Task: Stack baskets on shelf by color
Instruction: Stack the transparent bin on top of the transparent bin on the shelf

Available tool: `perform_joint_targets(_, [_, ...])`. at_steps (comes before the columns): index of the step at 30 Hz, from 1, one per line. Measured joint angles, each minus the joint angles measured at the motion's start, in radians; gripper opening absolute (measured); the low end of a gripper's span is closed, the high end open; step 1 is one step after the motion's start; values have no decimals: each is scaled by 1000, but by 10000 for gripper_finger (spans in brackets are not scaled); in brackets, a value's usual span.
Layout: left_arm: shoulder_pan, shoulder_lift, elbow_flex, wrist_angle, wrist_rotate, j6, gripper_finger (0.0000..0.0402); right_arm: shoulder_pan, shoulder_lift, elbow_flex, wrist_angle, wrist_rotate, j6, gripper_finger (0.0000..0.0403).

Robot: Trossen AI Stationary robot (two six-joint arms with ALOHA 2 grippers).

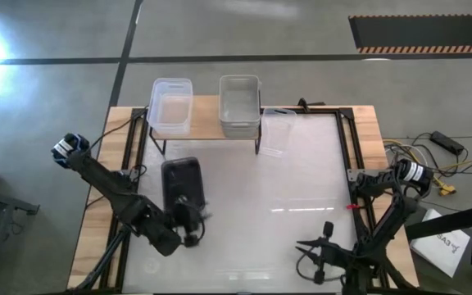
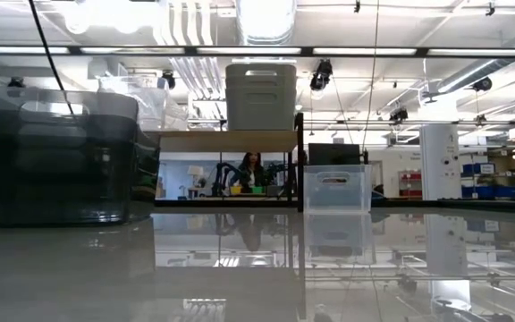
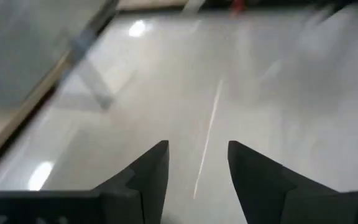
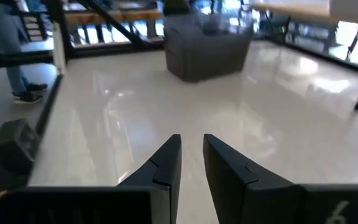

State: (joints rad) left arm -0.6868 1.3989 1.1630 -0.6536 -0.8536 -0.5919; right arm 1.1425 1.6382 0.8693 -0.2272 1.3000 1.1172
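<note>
A glossy white table (image 1: pixel 244 205) stood on grey concrete floor. The shelf (image 1: pixel 207 119) bore a clear basket (image 1: pixel 171 105) and a light grey basket (image 1: pixel 240 104); a dark basket (image 1: pixel 181 182) sat below. The left gripper (image 1: pixel 197 215) gaped empty; the right gripper (image 1: pixel 308 252) was narrowly parted, empty.

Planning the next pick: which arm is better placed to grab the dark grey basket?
Left. The left gripper sits right beside the dark grey basket; the right gripper waits across the table.
</note>
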Motion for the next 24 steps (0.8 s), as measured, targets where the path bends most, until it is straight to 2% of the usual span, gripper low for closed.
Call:
perform_joint_targets(5, [0, 117, -16, 534, -5, 413, 150, -92, 0, -32, -18, -137, 28, 61])
perform_joint_targets(9, [0, 261, -16, 842, -6, 614, 150, -219, -39, -31, -152, -279, -9, 65])
perform_joint_targets(14, [0, 435, -8, 1038, -10, 653, 150, -396, -159, -33, -416, -348, -104, 101])
perform_joint_targets(17, [2, 521, -4, 1123, -18, 651, 150, -528, -258, -53, -485, -374, -253, 133])
perform_joint_targets(20, [6, 582, -3, 1198, -18, 651, 150, -698, -359, -94, -440, -470, -494, 165])
perform_joint_targets(24, [7, 610, -2, 1265, -19, 650, 150, -947, -459, -153, -270, -705, -845, 195])
